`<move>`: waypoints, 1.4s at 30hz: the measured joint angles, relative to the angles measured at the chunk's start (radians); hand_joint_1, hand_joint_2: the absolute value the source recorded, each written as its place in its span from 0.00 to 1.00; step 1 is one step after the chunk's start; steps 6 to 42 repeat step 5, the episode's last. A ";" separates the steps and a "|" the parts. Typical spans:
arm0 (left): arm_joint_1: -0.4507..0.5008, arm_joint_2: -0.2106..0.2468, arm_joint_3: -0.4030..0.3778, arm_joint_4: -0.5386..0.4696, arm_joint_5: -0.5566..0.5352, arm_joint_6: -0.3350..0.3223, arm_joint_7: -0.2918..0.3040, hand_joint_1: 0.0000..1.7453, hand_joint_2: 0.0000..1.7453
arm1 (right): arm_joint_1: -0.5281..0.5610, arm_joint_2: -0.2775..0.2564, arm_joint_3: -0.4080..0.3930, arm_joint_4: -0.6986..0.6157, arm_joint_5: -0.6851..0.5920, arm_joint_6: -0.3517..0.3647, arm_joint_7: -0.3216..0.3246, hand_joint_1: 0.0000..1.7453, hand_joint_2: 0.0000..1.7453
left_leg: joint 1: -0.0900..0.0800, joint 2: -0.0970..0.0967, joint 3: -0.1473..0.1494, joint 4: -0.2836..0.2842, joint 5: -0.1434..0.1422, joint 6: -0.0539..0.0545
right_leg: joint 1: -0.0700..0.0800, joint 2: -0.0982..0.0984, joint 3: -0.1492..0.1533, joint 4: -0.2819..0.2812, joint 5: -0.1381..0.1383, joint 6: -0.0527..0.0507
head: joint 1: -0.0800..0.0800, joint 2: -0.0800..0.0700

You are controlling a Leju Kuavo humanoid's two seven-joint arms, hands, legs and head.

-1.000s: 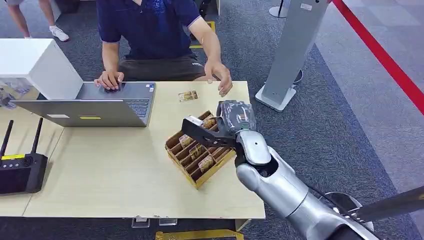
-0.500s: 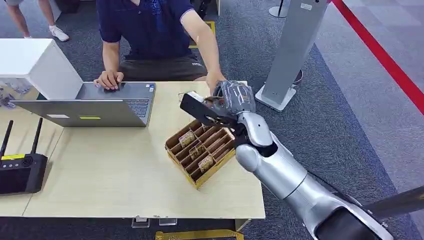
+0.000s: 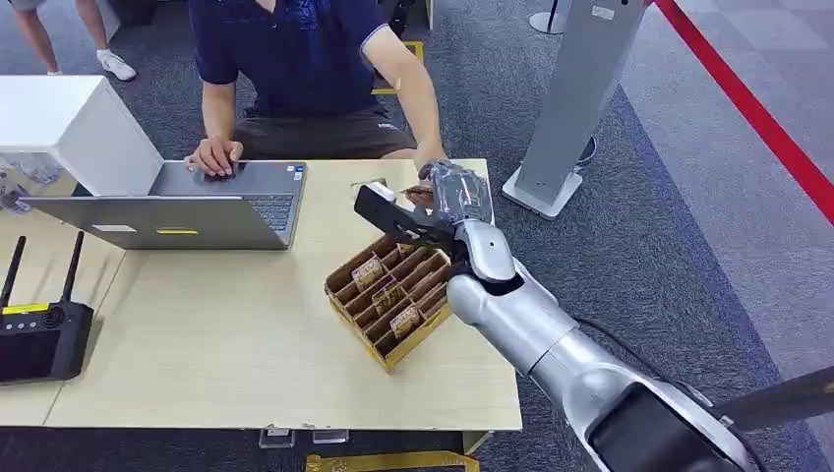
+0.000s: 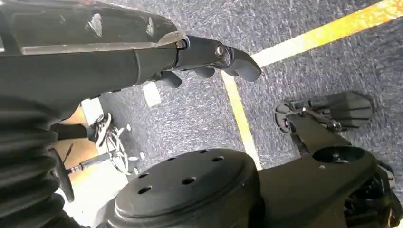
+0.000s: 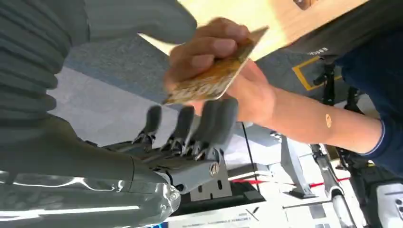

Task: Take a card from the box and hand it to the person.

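Your right hand [image 3: 454, 197] is raised over the far right part of the pale wooden table [image 3: 246, 324], past the open brown cardboard box with slotted compartments [image 3: 388, 362]. Its dark fingers [image 5: 185, 123] are bent up toward the card, and the thick grey thumb stands apart from them. The thin gold card [image 5: 216, 71] lies between thumb and fingers, just off the fingertips. You cannot tell from these views whether your hand actually grips it. The person's hand [image 5: 209, 50] pinches the card with fingers over one face and palm behind the other.

The card's long axis runs across your fingers. One short end is over your fingertips and the other sticks out past the person's knuckles. It is tilted, so you see its printed face at a slant.

For room: the box sits just under your forearm, set at an angle to the table edges, with more cards upright in its slots. The table's right edge is close beside your arm, with open grey carpet beyond it. The person's forearm comes in from the far side.

Your left hand [image 4: 209, 61] hangs over the carpet holding nothing, its fingers loosely bent.

Further left on the table are a grey laptop [image 3: 197, 206] and a black device with two antennas [image 3: 39, 339]. Beyond the far right corner stands a grey pillar on a flat base [image 3: 570, 98], and a red floor line [image 3: 757, 108] runs past it.
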State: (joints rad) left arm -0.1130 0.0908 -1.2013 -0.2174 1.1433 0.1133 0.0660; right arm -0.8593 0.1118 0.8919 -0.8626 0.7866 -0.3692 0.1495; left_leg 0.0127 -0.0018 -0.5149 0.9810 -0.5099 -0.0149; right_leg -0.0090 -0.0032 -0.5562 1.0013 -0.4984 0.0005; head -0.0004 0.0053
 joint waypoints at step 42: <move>0.000 0.000 -0.002 0.000 0.001 0.013 -0.011 0.00 0.00 | -0.002 0.008 0.000 0.037 0.003 -0.011 0.004 0.00 1.00 | 0.000 0.000 0.000 0.000 0.000 0.000 | 0.000 0.000 0.000 0.000 0.000 0.000 | 0.000 0.000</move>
